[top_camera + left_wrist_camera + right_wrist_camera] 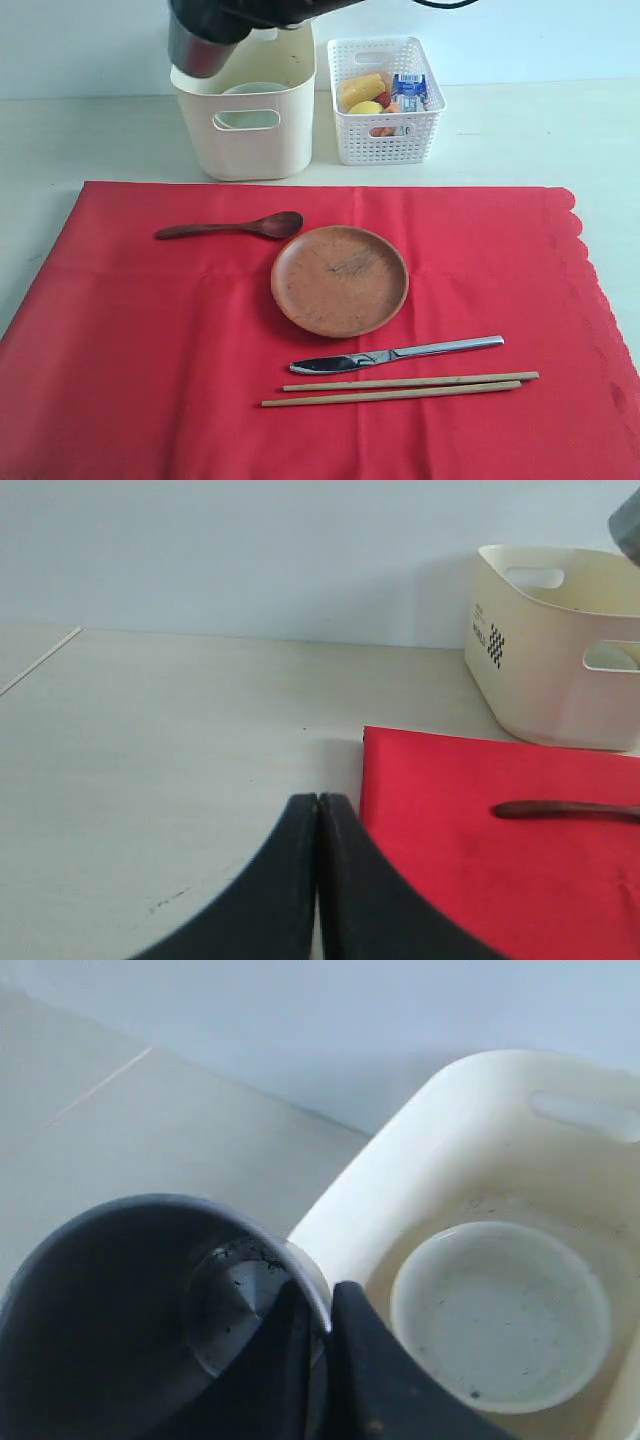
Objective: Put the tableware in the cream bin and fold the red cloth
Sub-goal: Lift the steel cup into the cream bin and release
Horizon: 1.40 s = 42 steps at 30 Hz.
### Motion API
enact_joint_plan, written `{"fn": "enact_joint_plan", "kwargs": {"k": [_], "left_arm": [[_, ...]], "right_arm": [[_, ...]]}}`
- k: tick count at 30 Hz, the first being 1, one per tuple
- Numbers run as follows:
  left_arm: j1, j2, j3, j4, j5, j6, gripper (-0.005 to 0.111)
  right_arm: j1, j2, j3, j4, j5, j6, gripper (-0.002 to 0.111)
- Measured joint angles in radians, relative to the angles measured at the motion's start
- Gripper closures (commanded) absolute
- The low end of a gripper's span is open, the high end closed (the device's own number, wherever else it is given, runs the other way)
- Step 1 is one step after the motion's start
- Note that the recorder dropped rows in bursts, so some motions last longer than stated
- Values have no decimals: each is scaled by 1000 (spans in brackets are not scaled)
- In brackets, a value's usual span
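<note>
My right gripper (pixel 322 1310) is shut on the rim of the steel cup (pixel 130 1310), holding it above the left rim of the cream bin (pixel 245 130). The cup (pixel 200 50) hangs at that rim in the exterior view. Inside the bin lies the pale grey-green bowl (pixel 500 1310). On the red cloth (pixel 150 380) rest the dark wooden spoon (pixel 235 227), round brown plate (pixel 340 280), metal knife (pixel 395 354) and wooden chopsticks (pixel 400 387). My left gripper (pixel 318 805) is shut on nothing, over the table beside the cloth's corner (pixel 480 860).
A white lattice basket (pixel 385 100) with food pieces and a milk carton stands right of the bin. The cloth covers most of the pale table (pixel 90 140). In the left wrist view the bin (pixel 550 650) and spoon handle (pixel 565 809) also appear.
</note>
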Motion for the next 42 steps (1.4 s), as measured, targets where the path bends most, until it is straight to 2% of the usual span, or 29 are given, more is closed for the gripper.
{"fn": "enact_joint_plan", "kwargs": {"k": [9, 19, 24, 29, 32, 35, 42], "left_arm": [[0, 0, 0, 0, 0, 0, 104], [0, 0, 0, 0, 0, 0, 104], [0, 0, 0, 0, 0, 0, 104], [0, 0, 0, 0, 0, 0, 104], [0, 0, 0, 0, 0, 0, 104], [0, 0, 0, 0, 0, 0, 104], [0, 0, 0, 0, 0, 0, 104]], "right_arm": [[-38, 2, 0, 34, -119, 4, 108], [-38, 86, 0, 26, -148, 4, 107], [-38, 101, 0, 24, -150, 4, 92], [-38, 101, 0, 24, -152, 4, 67], [-38, 101, 0, 24, -154, 4, 56], [-38, 101, 0, 24, -154, 4, 51], [-38, 101, 0, 22, -63, 4, 51]]}}
